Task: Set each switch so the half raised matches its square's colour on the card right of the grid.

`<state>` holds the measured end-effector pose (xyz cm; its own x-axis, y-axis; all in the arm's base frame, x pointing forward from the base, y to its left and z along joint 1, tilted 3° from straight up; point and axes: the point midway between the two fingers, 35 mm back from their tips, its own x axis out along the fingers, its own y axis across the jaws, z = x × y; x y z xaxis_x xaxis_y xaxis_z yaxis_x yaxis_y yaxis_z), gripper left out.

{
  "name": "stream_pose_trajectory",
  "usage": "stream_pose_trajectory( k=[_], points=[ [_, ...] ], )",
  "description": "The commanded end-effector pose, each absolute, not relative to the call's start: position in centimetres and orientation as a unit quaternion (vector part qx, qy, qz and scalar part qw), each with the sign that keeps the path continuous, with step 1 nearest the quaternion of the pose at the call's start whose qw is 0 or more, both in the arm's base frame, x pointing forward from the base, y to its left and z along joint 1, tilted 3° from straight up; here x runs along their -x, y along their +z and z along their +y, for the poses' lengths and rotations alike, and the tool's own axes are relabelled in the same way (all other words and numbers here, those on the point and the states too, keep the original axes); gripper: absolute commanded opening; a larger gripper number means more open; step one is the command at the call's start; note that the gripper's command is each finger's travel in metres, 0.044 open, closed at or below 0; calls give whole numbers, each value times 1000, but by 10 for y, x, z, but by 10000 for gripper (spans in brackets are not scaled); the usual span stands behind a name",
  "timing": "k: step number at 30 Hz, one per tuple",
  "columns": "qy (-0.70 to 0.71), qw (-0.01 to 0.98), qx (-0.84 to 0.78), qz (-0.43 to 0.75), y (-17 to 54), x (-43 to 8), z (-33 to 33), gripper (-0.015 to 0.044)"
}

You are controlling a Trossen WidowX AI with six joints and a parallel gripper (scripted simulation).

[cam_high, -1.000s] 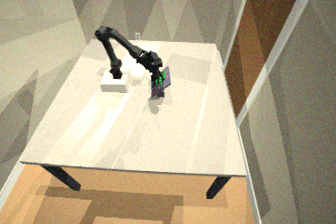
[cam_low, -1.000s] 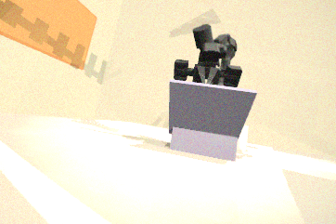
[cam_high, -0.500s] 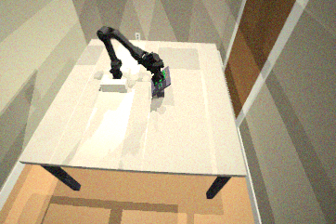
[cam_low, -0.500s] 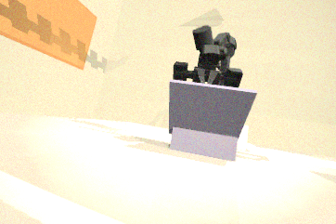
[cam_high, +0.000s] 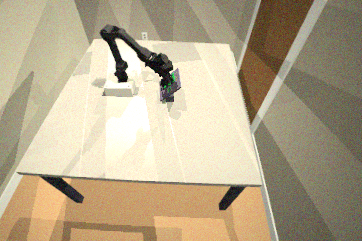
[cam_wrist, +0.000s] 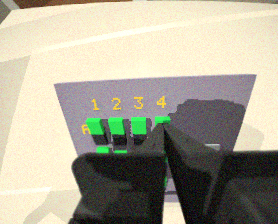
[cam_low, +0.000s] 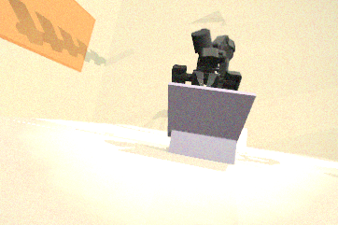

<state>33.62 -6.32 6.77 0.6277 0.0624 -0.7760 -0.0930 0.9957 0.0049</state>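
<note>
The tilted purple-grey panel (cam_high: 176,80) (cam_low: 205,113) (cam_wrist: 200,86) carries the switch grid. In the wrist view, row A switches A1 (cam_wrist: 95,126), A2 (cam_wrist: 116,126), A3 (cam_wrist: 139,126) and A4 (cam_wrist: 162,120) show green far halves, with dark near halves visible on the first three. Below, B1 (cam_wrist: 102,150) and B2 (cam_wrist: 120,152) show green tops; the rest of the grid is mostly hidden by the fingers. My gripper (cam_wrist: 161,127) is shut and empty, its tips at A4; contact is unclear. Only a pale edge of the card (cam_wrist: 212,146) shows; its squares are hidden.
The panel stands on a support on the white table (cam_high: 210,151). A white box (cam_high: 119,89) sits under the arm's base. The arm's shadow darkens the panel's right part. A door and walls stand beyond the table.
</note>
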Motion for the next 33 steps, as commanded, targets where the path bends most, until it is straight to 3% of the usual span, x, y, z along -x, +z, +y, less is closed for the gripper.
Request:
stream_pose_trajectory(
  k=[1, 33],
  points=[
    [40, 902, 17, 430, 67, -337, -64, 0],
    [40, 902, 17, 430, 64, -339, -64, 0]
  ],
)
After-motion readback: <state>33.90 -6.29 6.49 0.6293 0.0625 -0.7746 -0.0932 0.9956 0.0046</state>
